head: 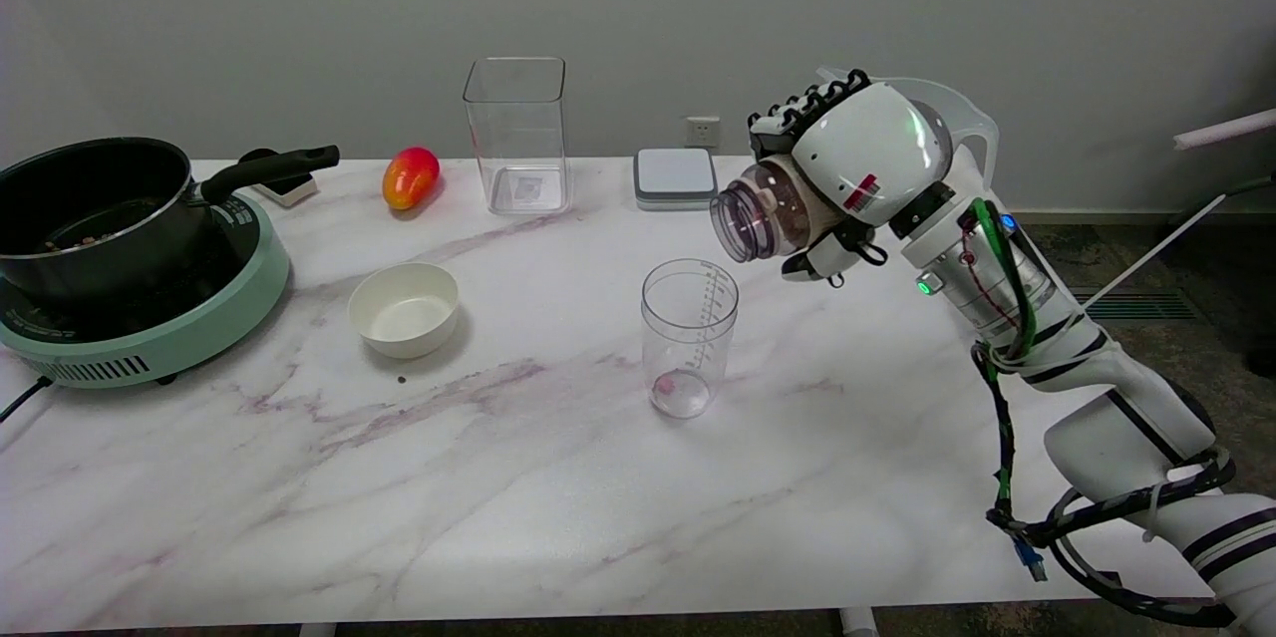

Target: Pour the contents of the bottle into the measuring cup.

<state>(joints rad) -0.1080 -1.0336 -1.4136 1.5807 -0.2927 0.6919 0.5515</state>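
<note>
Right hand (857, 163) wrapped around the bottle (763, 213), fingers over the top, thumb side below, holding it clear of the table (498, 497). Bottle tipped near horizontal, long axis running right to left and a little downward, open mouth facing left and toward the camera. Neck clear and uncapped; brownish contents sitting back in the body under the palm, none seen at the lip.

Directly below and slightly left of the mouth, the cup (690, 336): upright, clear, graduated, with a small pinkish patch at its base. Mouth above the cup's right rim, apart from it, not over the centre.

Risks, as judged from here: with the mouth lined up so near the rim, more tilt likely sends contents past the right edge onto the table. Too sudden a roll may dump everything at once and overshoot. Lowering carelessly could knock the light cup over. Grip covering most of the body, so any slip hard to spot.

Farther out: a white bowl (404, 310) to the left, a pot (95, 208) on a green cooker (150, 338), a mango (410, 176), a tall clear container (516, 134), a scale (675, 176).
</note>
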